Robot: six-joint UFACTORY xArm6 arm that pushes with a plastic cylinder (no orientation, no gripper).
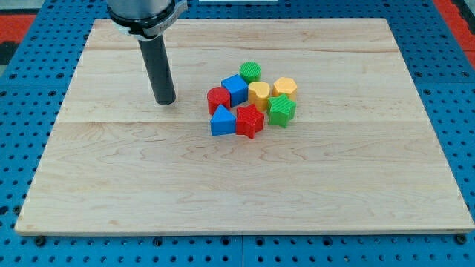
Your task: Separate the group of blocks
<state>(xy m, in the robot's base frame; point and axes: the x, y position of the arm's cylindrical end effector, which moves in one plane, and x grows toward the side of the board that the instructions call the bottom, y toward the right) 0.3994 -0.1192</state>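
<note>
Camera view: my tip [165,101] rests on the tabletop [111,185], left of the red cylinder [217,99], probably to split the cluster; no hand exists.

The only obstacle on the wooden board [111,185] is one tight cluster right of its middle — green cylinder [251,72], blue cube [235,89], yellow heart-like block [259,94], yellow hexagon [285,87], red cylinder [217,99], green star-like block [281,110], red star [250,121], blue triangle [221,121]. They touch or nearly touch, with no gap for a rod. The tip [165,101] stands at the view's left of the cluster, near the red cylinder but apart. Around the cluster the board is open on every side — widest toward the view's left and right.
</note>
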